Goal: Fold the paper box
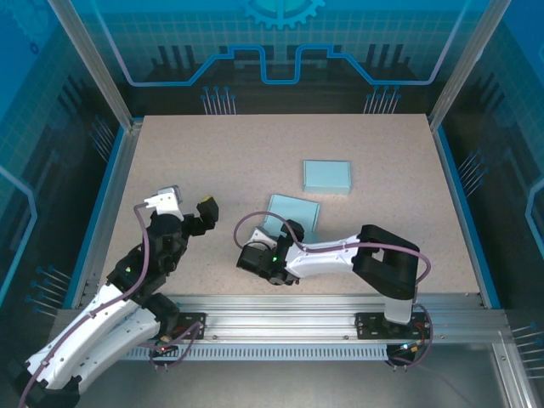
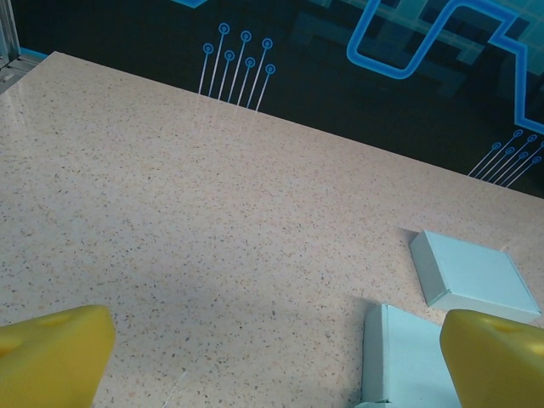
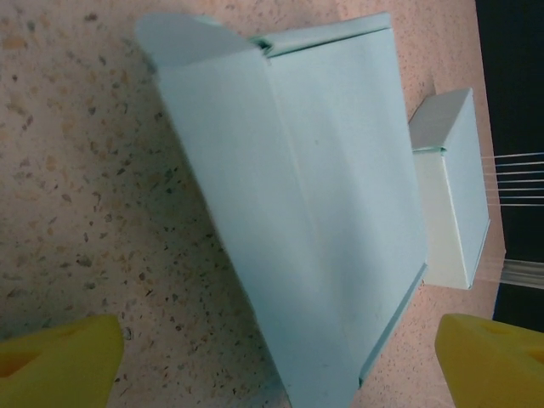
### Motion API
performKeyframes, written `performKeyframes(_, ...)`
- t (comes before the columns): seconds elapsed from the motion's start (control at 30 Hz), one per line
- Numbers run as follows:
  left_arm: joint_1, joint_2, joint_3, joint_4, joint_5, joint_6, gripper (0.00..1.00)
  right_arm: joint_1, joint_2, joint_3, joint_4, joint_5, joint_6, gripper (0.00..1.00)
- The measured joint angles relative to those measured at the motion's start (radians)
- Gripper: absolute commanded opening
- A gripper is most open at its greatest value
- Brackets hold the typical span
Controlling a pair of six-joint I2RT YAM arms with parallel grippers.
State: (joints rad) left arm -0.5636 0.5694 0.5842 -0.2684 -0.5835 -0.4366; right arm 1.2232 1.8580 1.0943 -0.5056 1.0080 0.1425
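So here's where my two arms are at on the box job. The half-folded paper box (image 1: 293,217) is sitting around the middle of the speckled table (image 1: 212,153), light blue, one broad panel facing up. From my right wrist camera that panel (image 3: 323,212) looks tilted, with a smaller flap (image 3: 191,42) bent off its far corner. I can't see inside it from any angle, so no idea if anything's in there. Just behind it, a little further from my bases and off to the right, there's a closed paper box (image 1: 327,175) in the same blue, lying flat with all its sides shut, so I can't tell its contents either. The two are near each other; from above they look apart, though in the wrist shot they overlap. My right gripper (image 3: 278,361) is moving low right at the near edge of the half-folded one, jaws spread wide, a yellow pad (image 3: 59,357) out to each side and neither one on the paper as far as I can see. My left gripper (image 1: 187,208) is off to the left over bare tabletop, well apart from both boxes, jaws spread wide too and holding nothing. Its own camera looks across the table at the closed box (image 2: 472,272), with a corner of the half-folded one (image 2: 399,357) beside its right pad (image 2: 493,357).
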Motion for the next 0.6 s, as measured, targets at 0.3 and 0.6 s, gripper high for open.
performKeyframes(0.3, 0.000, 0.012, -0.011, 0.003, -0.004, 0.020, 0.99, -0.063, 0.011, 0.000, 0.090, -0.053, -0.087, 0.90)
performKeyframes(0.6, 0.000, 0.041, -0.011, 0.005, -0.004, 0.025, 0.99, -0.097, 0.063, 0.030, 0.125, -0.071, -0.132, 0.72)
